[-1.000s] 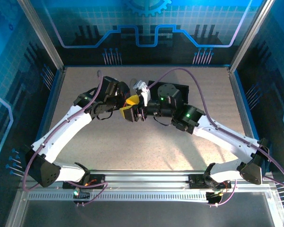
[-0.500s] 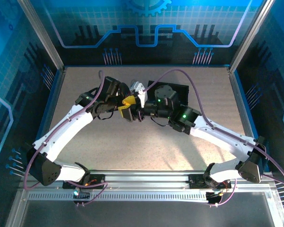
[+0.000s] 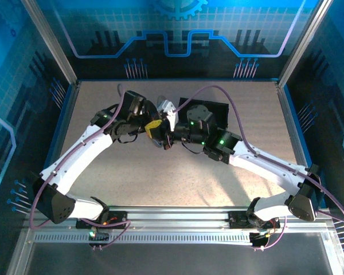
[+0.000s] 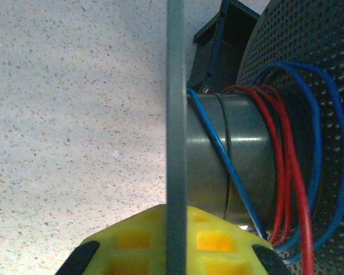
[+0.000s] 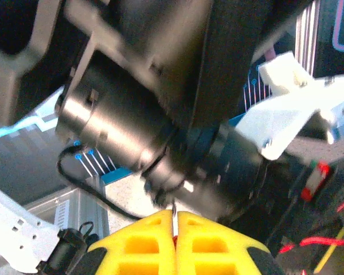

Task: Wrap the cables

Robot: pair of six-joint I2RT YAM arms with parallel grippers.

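In the left wrist view a grey spool (image 4: 246, 154) carries turns of the blue cable (image 4: 218, 149) and the red cable (image 4: 284, 154) round its core. My left gripper (image 4: 176, 220) is shut on the spool's thin grey flange (image 4: 175, 86), with a yellow finger on each side. The other flange (image 4: 298, 40) is dark and perforated. My right gripper (image 5: 175, 215) is shut, and a speck of red shows in the slit between its yellow fingers (image 5: 143, 240). In the top view its yellow tips (image 3: 153, 125) sit close against the left arm's wrist, mid-table.
A black bin lies just behind the right wrist. The left arm's dark wrist housing (image 5: 132, 114) looms directly ahead of the right gripper. Lilac arm cables arch over both arms. Tall walls stand on three sides of the speckled table (image 3: 160, 183).
My right gripper has gone from open to shut and has shifted slightly left toward the left wrist. The left gripper has stayed shut on the spool's flange.
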